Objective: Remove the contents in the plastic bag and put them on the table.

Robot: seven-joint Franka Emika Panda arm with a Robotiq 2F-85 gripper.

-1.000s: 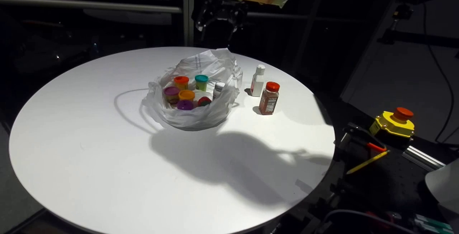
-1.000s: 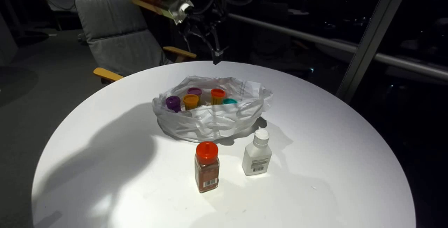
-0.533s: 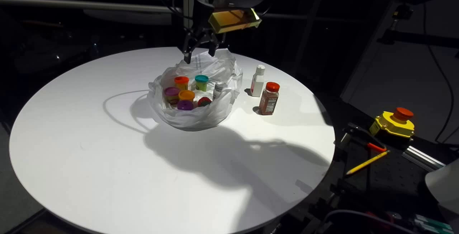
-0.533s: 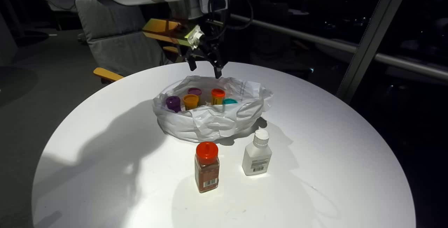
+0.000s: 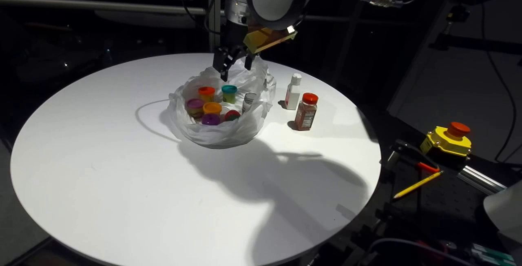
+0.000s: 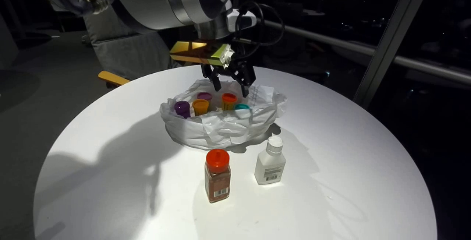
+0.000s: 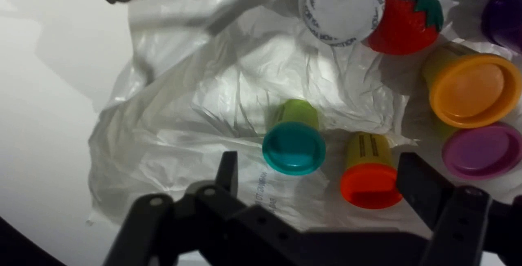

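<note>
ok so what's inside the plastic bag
Inside the plastic bag: teal-lidded pot, red-lidded pot, orange-lidded pot, mauve-lidded pot, dark purple item, strawberry-like item, round white-topped item. Whatever lies beneath them is covered.

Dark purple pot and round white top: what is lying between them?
In the wrist view, a red strawberry-shaped thing lies between the dark purple pot and round white top.

Windows (image 6: 342, 8) are dark; grey chairs (image 6: 132, 54) stand dimly lit.
</note>
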